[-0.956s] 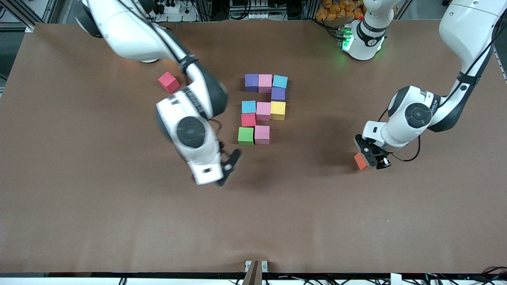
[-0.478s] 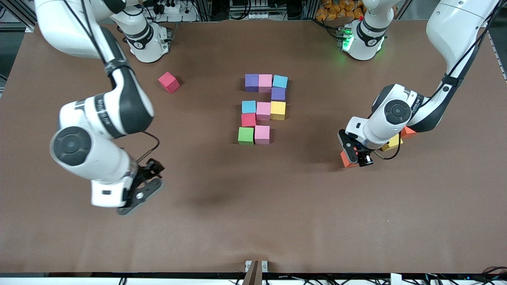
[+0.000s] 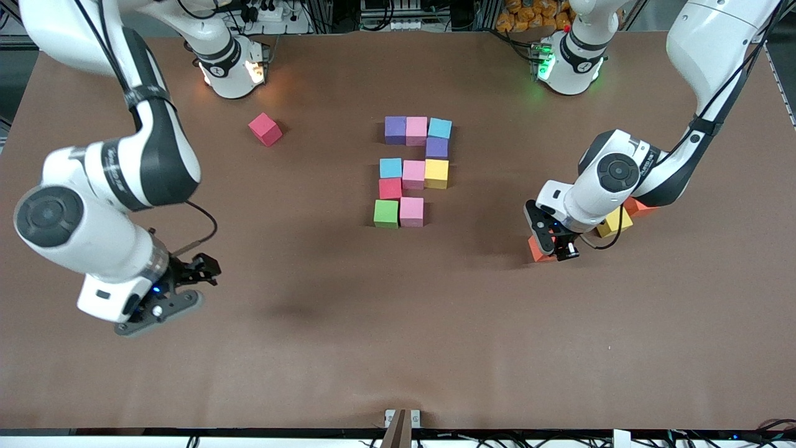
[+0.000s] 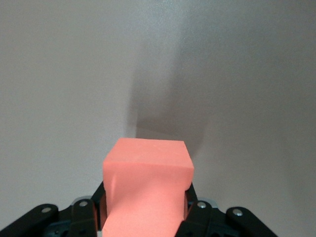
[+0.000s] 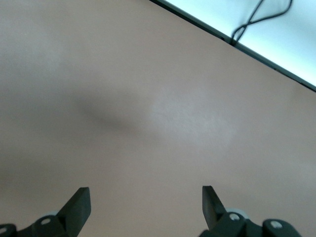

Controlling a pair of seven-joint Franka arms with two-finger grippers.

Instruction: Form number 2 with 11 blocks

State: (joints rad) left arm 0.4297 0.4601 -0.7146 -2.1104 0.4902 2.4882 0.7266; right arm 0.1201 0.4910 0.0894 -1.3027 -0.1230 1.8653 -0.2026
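Fingers of the left gripper point(image 3: 547, 244) are clamped on an orange block point(image 3: 537, 249), which fills the lower middle of the left wrist view point(image 4: 146, 190) with a black finger point(image 4: 196, 210) pressed to each side. This gripper and its block hang over bare table point(image 3: 398, 348) toward the left arm's end, with its shadow on the surface just beside it. Partly hidden under that arm lie a spare yellow block point(image 3: 614, 222) and another orange block point(image 3: 637, 206), touching or nearly so.

At the table's middle stands the unfinished number 2 point(image 3: 411, 170). Its farthest row holds a purple block point(image 3: 395, 129), a pink block point(image 3: 416, 130) and a light blue block point(image 3: 439, 128). A second purple block point(image 3: 436, 147) sits under the light blue one. The middle row runs light blue point(image 3: 390, 167), pink point(image 3: 413, 173), yellow point(image 3: 436, 173). A red block point(image 3: 390, 188) follows, then a green block point(image 3: 386, 213) and a pink block point(image 3: 411, 211) in the nearest row, whose last place is unfilled.

A loose red block point(image 3: 265, 129) lies tilted near the right arm's base. The right gripper point(image 3: 180, 287) hangs wide open and empty over bare table toward the right arm's end, its two fingers point(image 5: 79, 206) spread apart in the right wrist view.
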